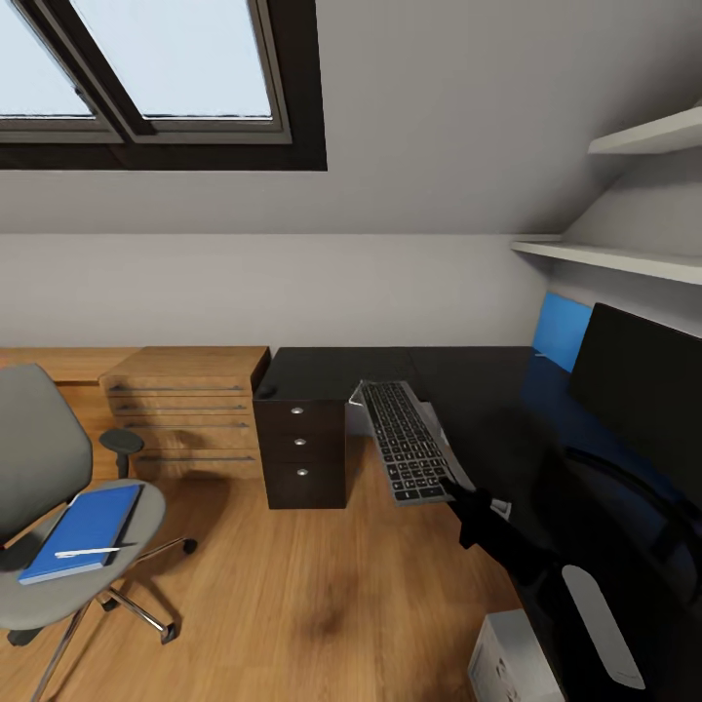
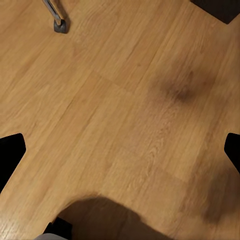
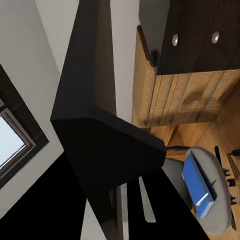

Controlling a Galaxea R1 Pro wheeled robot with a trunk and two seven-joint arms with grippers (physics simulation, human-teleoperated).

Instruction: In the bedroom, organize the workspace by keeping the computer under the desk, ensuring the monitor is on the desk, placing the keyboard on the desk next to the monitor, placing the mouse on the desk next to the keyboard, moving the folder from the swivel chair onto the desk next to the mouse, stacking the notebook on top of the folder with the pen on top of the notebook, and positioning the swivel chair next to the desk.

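while the right tool (image 1: pixel 456 490) carried the keyboard (image 1: pixel 407 440) by its near short end, closed on that edge as far as the head view showed, most of the tidying remained undone. the keyboard hung in the air over the front edge of the desk (image 1: pixel 487 409), not yet laid down; its long axis ran from the tool away toward the far wall, leaning a little to the left, with the key side tilted up toward the camera. the monitor (image 1: pixel 639 385) already stood on the desk at the right, against the blue back panel (image 1: pixel 561 327). the folder (image 1: pixel 83 531) lay flat on the seat of the swivel chair (image 1: pixel 44 487), which stood well apart from the desk on the wooden floor (image 1: pixel 322 595). the pen (image 1: pixel 86 553) rested across the folder's near end. the notebook, if one lay under the pen, could not be told from the folder. a pale case (image 1: pixel 512 658) near the bottom edge was probably the computer. the left tool (image 2: pixel 120 155) hung over bare floor with its black tips spread wide and nothing between them.
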